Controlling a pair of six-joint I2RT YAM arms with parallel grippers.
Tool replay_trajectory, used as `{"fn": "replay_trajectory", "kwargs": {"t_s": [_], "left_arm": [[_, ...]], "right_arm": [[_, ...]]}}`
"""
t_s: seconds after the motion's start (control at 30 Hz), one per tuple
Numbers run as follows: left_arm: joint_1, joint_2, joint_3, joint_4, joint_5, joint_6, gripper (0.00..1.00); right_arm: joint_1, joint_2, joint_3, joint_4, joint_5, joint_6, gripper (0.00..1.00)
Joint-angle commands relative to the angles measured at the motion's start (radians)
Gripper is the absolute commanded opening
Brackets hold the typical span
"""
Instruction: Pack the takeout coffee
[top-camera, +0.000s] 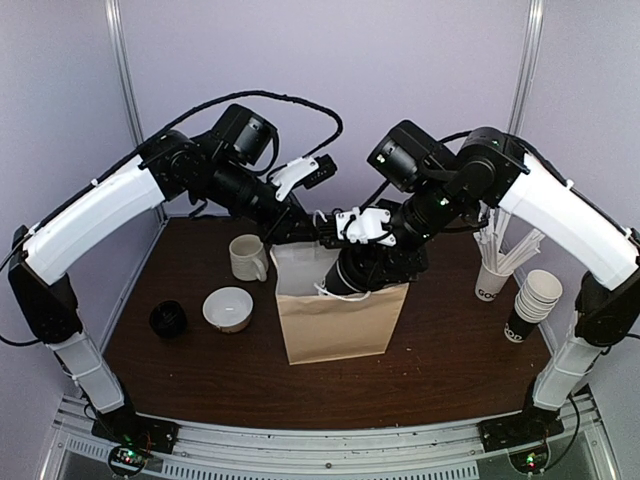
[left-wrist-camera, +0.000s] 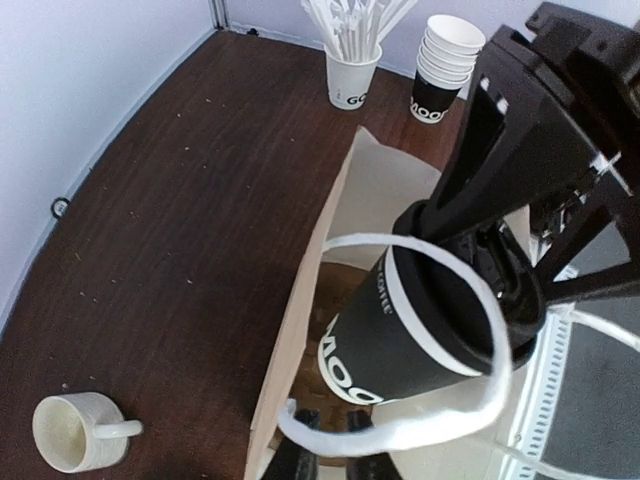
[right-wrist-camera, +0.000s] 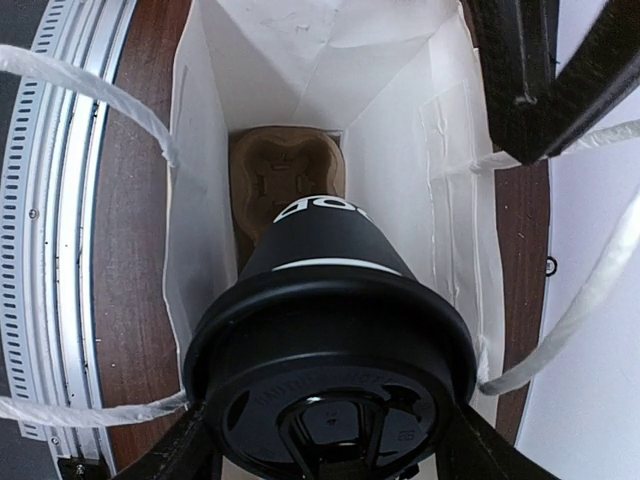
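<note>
The takeout coffee (right-wrist-camera: 320, 250) hangs tilted in the mouth of the paper bag (top-camera: 340, 325), its base below the rim and aimed at the moulded carrier (right-wrist-camera: 288, 165) on the bag's floor. The right tool (right-wrist-camera: 330, 445) is clenched on its dome lid, one finger on either side.

We judge the cup light and fairly stiff, though its paper wall would crush under a hard squeeze. The lid is probably only pressed on, so hanging the weight from it risks popping it off. The upper wall just under the rim looks like the safer hold. We cannot tell if it is full.

The bag is thin and floppy, and a string handle (left-wrist-camera: 420, 420) loops across the cup, where it could snag. The left tool (left-wrist-camera: 330, 445) sits at the bag's rim; we cannot tell whether it is pinching anything.

On the tabletop (top-camera: 450, 370), the mug (top-camera: 247, 257), the bowl (top-camera: 228, 308) and the cup stack (top-camera: 533, 300) stand well apart.
</note>
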Motion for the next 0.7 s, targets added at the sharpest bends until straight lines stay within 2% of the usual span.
{"fn": "replay_trajectory", "kwargs": {"t_s": [0.0, 0.1, 0.2, 0.4, 0.67], "left_arm": [[0.005, -0.074, -0.008, 0.023, -0.017, 0.033, 0.35], [0.005, -0.131, -0.034, 0.037, -0.045, 0.057, 0.53], [0.012, -0.179, -0.091, 0.093, -0.134, 0.06, 0.63], [0.072, -0.201, -0.168, 0.208, -0.237, 0.012, 0.65], [0.128, -0.138, -0.225, 0.289, -0.277, -0.071, 0.66]], "right_arm": [[0.011, -0.064, -0.021, 0.014, 0.026, -0.003, 0.68], [0.031, -0.092, -0.066, 0.003, 0.027, -0.002, 0.68], [0.066, -0.12, -0.123, 0.008, 0.046, -0.002, 0.69], [0.154, -0.132, -0.225, 0.007, 0.144, -0.012, 0.69], [0.236, -0.201, -0.372, 0.035, 0.213, -0.018, 0.7]]}}
